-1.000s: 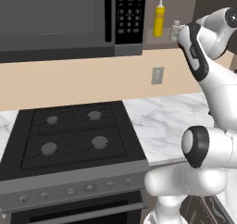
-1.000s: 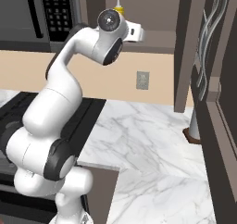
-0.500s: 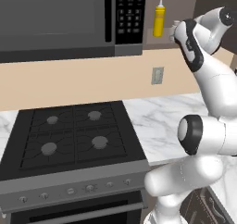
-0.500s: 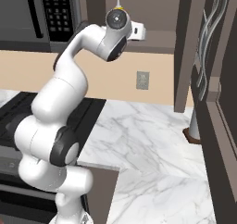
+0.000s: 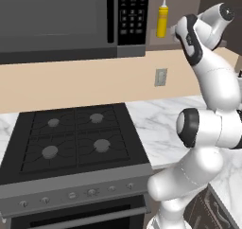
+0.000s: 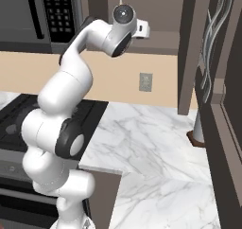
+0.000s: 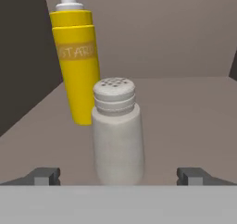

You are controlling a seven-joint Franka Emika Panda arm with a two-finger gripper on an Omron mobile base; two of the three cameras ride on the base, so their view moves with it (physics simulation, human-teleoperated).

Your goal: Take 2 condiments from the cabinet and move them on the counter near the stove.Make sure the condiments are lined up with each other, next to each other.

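In the hand view the pale grey shaker [image 7: 115, 130] stands upright on the cabinet's grey-brown shelf [image 7: 185, 112], straight ahead and close. My gripper [image 7: 118, 176] is open, one fingertip [image 7: 44, 175] to each side of the shaker's base, and neither touches it. The yellow squeeze bottle [image 7: 77, 65] stands just behind and left of the shaker; I also see the bottle [image 5: 162, 21] on the shelf next to the microwave. The hand is up at the cabinet opening, right of the bottle. The stove [image 5: 75, 138] and the marble counter [image 5: 156, 121] lie well below.
A black microwave [image 5: 71, 20] hangs over the stove, left of the cabinet. A wall outlet [image 6: 145, 81] sits above the counter [image 6: 151, 143]. A paper-towel roll [image 6: 198, 128] stands at the counter's far right beside a tall dark panel [image 6: 186, 48].
The hand has crept a little up and in toward the cabinet shelf, and the arm's elbow has risen. The bottle has not moved.
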